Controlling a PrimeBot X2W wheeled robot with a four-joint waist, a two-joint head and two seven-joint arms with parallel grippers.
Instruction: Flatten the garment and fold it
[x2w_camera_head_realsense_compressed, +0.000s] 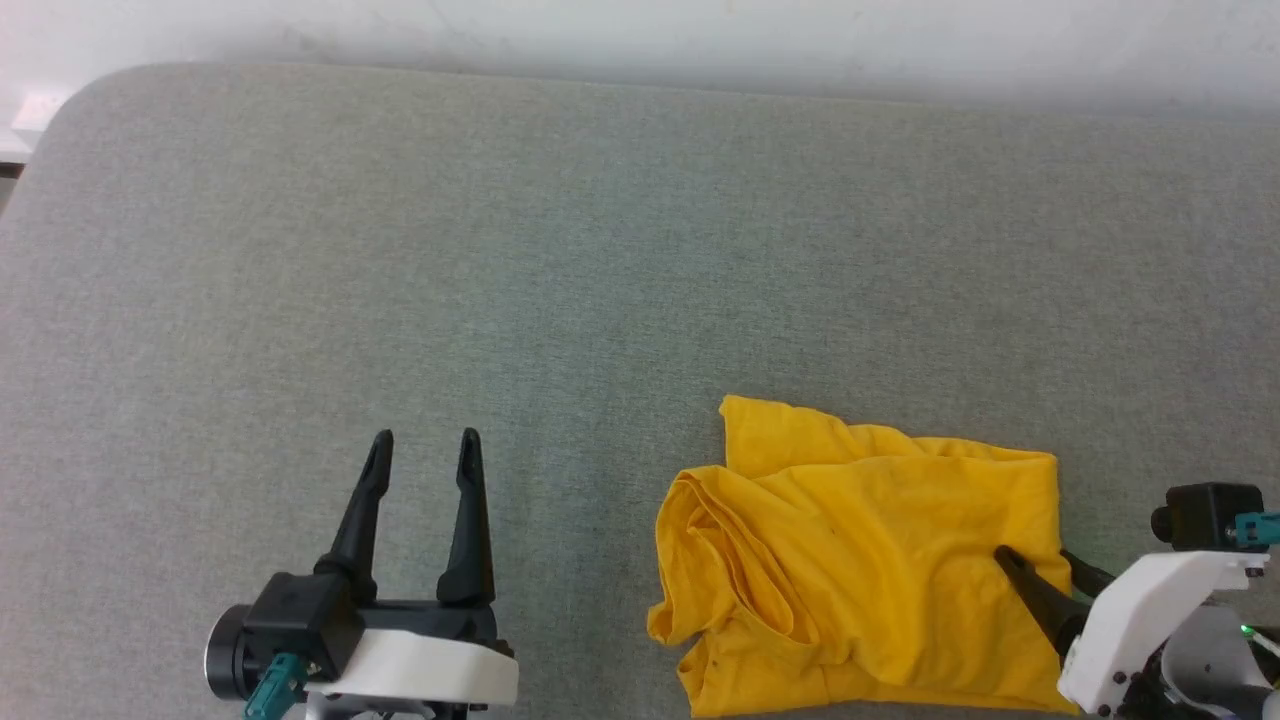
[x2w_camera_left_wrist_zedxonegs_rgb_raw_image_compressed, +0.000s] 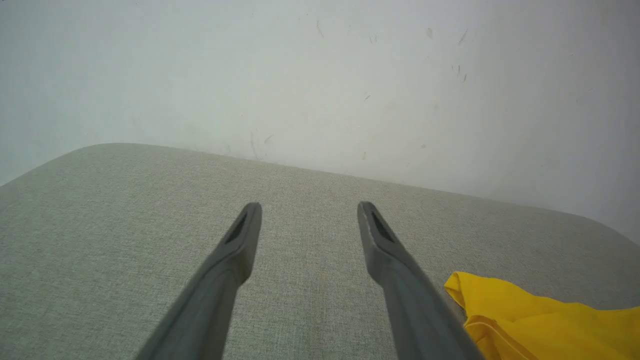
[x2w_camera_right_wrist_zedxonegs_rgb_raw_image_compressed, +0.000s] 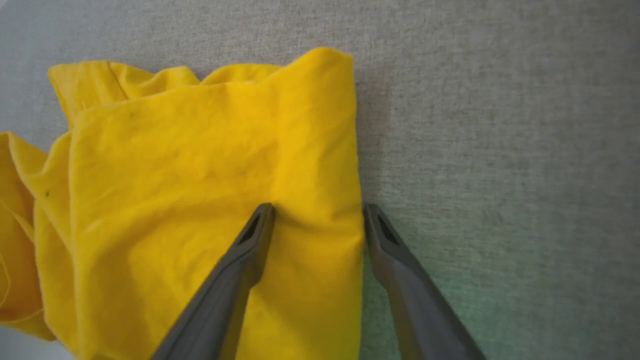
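Observation:
The garment (x2w_camera_head_realsense_compressed: 870, 560), plain bright yellow on the side that shows, lies bunched in loose layers at the lower right of the head view; its printed face is hidden. My right gripper (x2w_camera_head_realsense_compressed: 1035, 560) is open and straddles the garment's right edge. In the right wrist view one finger rests on the yellow cloth (x2w_camera_right_wrist_zedxonegs_rgb_raw_image_compressed: 200, 175) and the other on the surface just beside it, the right gripper (x2w_camera_right_wrist_zedxonegs_rgb_raw_image_compressed: 317, 210) holding nothing. My left gripper (x2w_camera_head_realsense_compressed: 426, 440) stands open at the lower left, well apart from the cloth. From the left gripper (x2w_camera_left_wrist_zedxonegs_rgb_raw_image_compressed: 310, 207), a corner of the garment (x2w_camera_left_wrist_zedxonegs_rgb_raw_image_compressed: 540, 320) shows at the lower right.
Everything lies on a wide grey-green fabric surface (x2w_camera_head_realsense_compressed: 600, 250) with rounded far corners. A white wall (x2w_camera_left_wrist_zedxonegs_rgb_raw_image_compressed: 320, 75) rises right behind its far edge. Bare fabric stretches to the left of the garment and beyond it.

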